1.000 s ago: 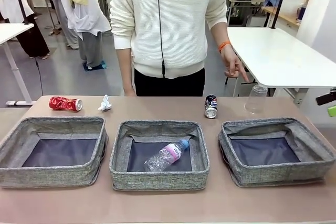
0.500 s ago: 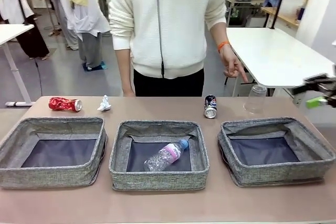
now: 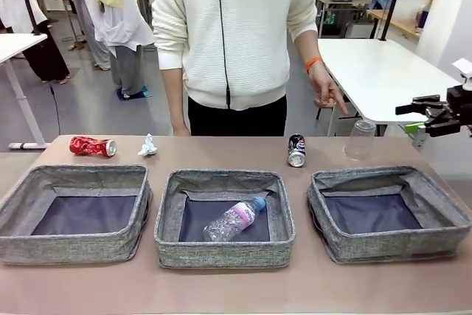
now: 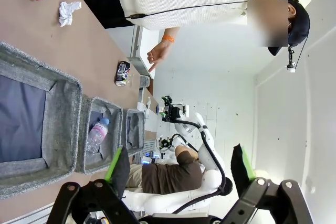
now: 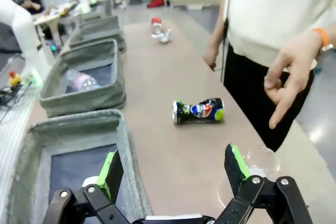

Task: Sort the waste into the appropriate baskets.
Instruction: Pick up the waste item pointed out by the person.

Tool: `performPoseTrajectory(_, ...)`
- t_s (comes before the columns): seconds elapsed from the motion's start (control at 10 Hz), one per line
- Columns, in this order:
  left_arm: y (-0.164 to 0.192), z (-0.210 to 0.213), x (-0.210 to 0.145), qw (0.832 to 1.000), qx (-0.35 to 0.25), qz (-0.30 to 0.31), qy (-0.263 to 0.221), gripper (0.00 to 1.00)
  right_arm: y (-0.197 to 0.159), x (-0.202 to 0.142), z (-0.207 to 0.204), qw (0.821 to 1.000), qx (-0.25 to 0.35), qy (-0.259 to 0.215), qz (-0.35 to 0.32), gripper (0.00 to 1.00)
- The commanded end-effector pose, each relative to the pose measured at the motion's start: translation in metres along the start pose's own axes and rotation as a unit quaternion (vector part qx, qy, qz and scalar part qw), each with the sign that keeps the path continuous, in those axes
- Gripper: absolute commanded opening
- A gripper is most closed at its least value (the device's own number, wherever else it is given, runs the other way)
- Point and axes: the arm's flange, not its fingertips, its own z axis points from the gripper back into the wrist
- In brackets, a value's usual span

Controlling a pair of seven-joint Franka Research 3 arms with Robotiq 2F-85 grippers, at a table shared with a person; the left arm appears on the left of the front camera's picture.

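Over the desk's (image 3: 221,149) right end, the right tool (image 3: 407,118) hangs released and empty, near the clear plastic cup (image 3: 361,139) standing by the far edge. Step: reaching for the cup. Next: lower, straddle it, close gently. Left tool (image 4: 178,163) likewise released.

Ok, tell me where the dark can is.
In the front view the dark can lies on the table beyond the gap between the middle basket and right basket, left of the clear cup.
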Motion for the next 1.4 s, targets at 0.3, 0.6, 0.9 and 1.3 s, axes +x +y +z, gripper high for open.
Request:
performPoseTrajectory(0.3, -0.003, 0.003, -0.003, 1.0, 0.004, 0.005, 0.006, 1.0, -0.052, -0.026, 0.0, 0.99, -0.135, 0.034, -0.026, 1.0)
performPoseTrajectory(0.6, -0.003, 0.003, -0.003, 1.0, 0.004, 0.005, 0.006, 1.0, -0.09, -0.056, -0.014, 0.99, -0.124, 0.036, -0.048, 1.0)
performPoseTrajectory(0.9, -0.003, 0.003, -0.003, 1.0, 0.004, 0.005, 0.006, 1.0, -0.109, -0.075, -0.031, 0.991, -0.103, 0.06, -0.055, 1.0)
performPoseTrajectory(1.3, -0.003, 0.003, -0.003, 1.0, 0.004, 0.005, 0.006, 1.0, -0.112, -0.08, -0.072, 0.993, -0.054, 0.086, -0.055, 1.0)
